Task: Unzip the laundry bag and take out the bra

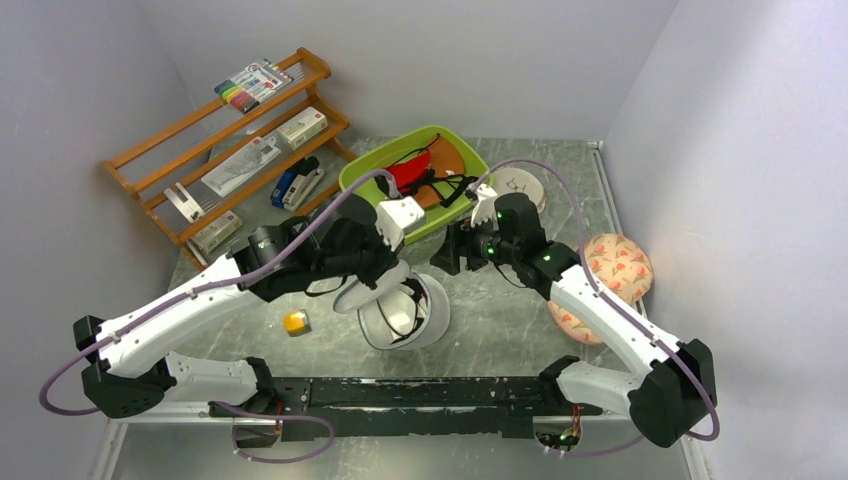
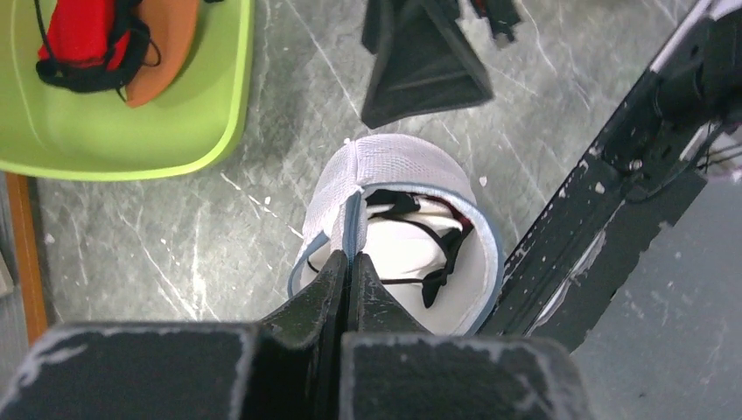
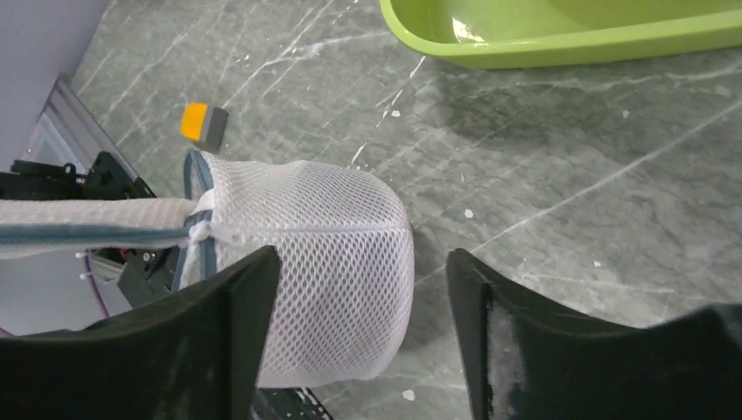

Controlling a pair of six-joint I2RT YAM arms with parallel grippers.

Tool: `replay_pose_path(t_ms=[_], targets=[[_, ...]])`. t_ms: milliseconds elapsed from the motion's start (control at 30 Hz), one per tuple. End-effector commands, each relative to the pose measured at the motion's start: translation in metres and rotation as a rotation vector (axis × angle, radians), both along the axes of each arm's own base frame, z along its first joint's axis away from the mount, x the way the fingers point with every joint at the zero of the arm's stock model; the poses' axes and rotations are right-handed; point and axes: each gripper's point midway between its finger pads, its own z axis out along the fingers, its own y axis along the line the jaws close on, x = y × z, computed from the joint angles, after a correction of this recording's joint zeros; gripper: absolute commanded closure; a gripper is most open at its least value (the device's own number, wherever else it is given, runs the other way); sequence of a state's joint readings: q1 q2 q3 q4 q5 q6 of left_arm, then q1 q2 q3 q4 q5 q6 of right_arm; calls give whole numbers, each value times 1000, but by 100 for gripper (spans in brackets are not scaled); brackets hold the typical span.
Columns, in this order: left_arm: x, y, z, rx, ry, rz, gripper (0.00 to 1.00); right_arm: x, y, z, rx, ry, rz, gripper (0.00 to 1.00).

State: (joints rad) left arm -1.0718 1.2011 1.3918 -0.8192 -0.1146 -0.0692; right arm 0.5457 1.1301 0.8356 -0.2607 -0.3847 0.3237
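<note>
My left gripper point(image 2: 350, 262) is clamped on the zipper rim of the laundry bag point(image 2: 394, 166), which stands part open on the table point(image 1: 500, 320) near the arm bases. The mesh looks light and floppy, so the rim seems the firmest hold. Of the bra point(image 2: 430, 245) inside, a white cup and dark straps show, soft and likely to snag. Beyond, my right gripper point(image 3: 360, 262) hangs with jaws spread, short of the green tub point(image 1: 362, 178).

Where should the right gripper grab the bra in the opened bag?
Pinch the bra by its dark straps, which lie exposed across the white cup. Come in from above through the open mouth of the laundry bag, on the side away from the rim the left gripper pinches.
</note>
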Motion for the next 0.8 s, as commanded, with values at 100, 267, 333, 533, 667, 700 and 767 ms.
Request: replay_pose_path(t_ms=[100,267,333,533,667,700,767], targets=[[30,16,-5,-4,115,224,93,-22,-10,23,-28,55,-50,7],[41,24,-4,-46,152,254,93,-45,11,7,-78,106,-57,0],[46,26,-2,-58,151,276,93,-57,22,-8,-129,146,-61,0],[51,36,-12,-32,157,329,93,-66,11,-54,-360,175,-139,0],[55,61,-34,57,144,412,93,-55,3,-53,-373,94,-151,0],[56,67,-39,76,140,431,93,-51,2,-54,-372,78,-158,2],[58,78,-47,109,136,469,93,-44,-2,-57,-374,69,-178,13]])
